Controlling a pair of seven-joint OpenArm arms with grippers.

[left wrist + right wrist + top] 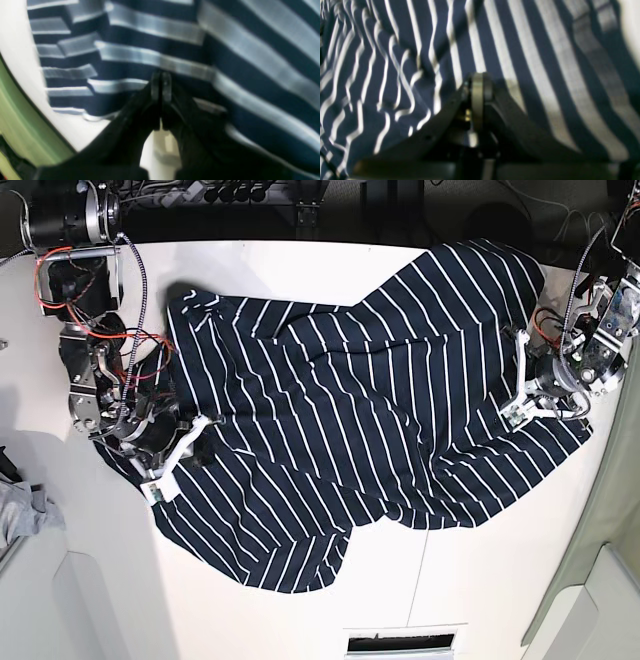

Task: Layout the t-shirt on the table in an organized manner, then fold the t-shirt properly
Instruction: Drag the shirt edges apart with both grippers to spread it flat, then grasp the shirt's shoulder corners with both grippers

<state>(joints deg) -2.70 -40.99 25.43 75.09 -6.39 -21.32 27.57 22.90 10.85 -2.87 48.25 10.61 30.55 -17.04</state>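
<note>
T-shirt (pixel 340 430): striped, spread rumpled across the white bench (pixel 480 580).
Left hand (pixel 161 85): fully closed over the shirt's right edge.
Right hand (pixel 478 86): closed, over the left side.

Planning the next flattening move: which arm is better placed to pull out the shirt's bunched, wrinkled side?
Probably the right gripper: it sits shut over the rumpled part of the t-shirt. The left gripper is over the smoother side by the table edge.

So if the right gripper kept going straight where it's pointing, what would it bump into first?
Probably the t-shirt. The shut right gripper points right at the striped fabric, which fills the view ahead, though how close it sits is hard to judge.
</note>
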